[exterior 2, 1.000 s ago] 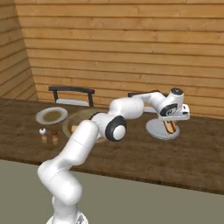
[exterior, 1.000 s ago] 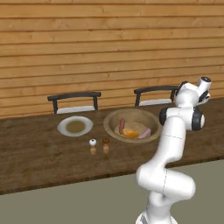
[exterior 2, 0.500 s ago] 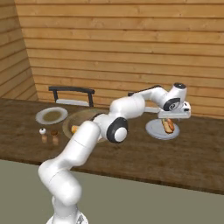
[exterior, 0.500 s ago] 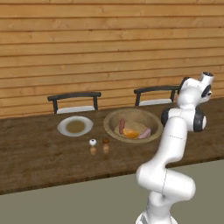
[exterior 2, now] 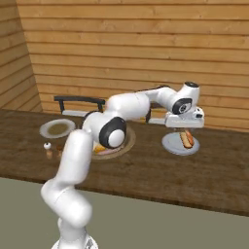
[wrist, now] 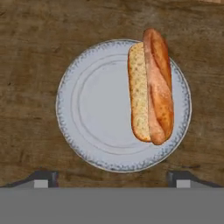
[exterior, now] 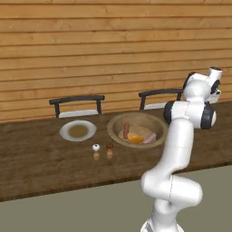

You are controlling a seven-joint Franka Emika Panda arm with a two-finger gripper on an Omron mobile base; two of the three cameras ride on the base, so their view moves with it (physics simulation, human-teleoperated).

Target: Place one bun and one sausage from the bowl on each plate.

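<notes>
Pale plate (wrist: 100, 113) directly beneath my fingers (wrist: 113, 179), now carrying a bun (wrist: 139, 89) with no sausage alongside yet. Change noted: I've spread the fingers wide a moment ago, releasing the load; nothing held. I judge this plate half served. Wooden bowl (exterior: 137, 127) and second plate (exterior: 78, 130) lie well away on the surface (exterior 2: 146, 170). No writing legible.

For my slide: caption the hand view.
Open jaws above a plate holding a bun.
</notes>
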